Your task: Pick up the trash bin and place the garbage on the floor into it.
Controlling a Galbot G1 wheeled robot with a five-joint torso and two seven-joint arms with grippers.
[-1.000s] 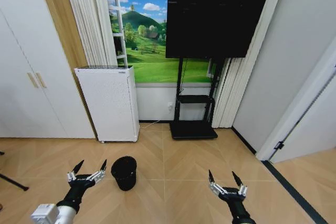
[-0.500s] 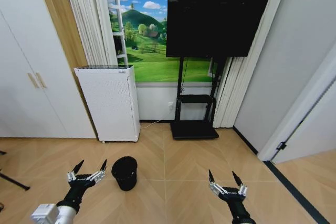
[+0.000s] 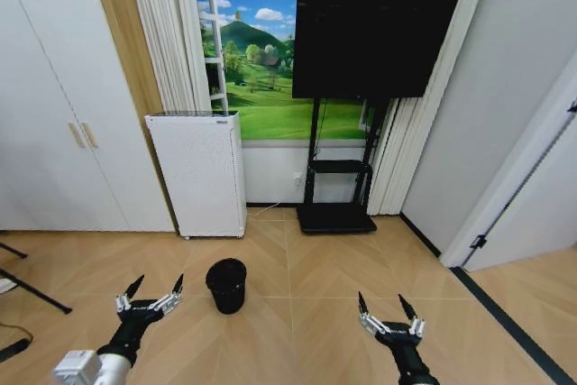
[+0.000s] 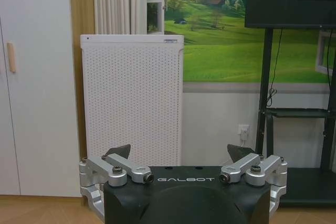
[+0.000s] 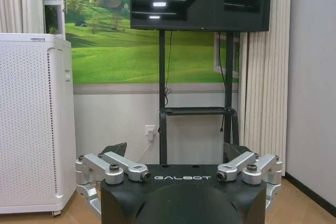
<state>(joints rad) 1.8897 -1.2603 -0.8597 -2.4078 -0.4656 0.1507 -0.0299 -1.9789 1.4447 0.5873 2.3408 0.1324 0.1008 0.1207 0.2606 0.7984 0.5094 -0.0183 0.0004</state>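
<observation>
My left gripper hangs low, fingers spread wide and holding nothing — my right gripper likewise. The trash bin stands upright on the wood floor, just right of my left gripper, nearer than the white air purifier.

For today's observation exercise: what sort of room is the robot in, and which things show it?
Probably a living room mock-up: a television on a floor stand, a white air purifier, curtains around a landscape window picture, and herringbone wood flooring.
</observation>
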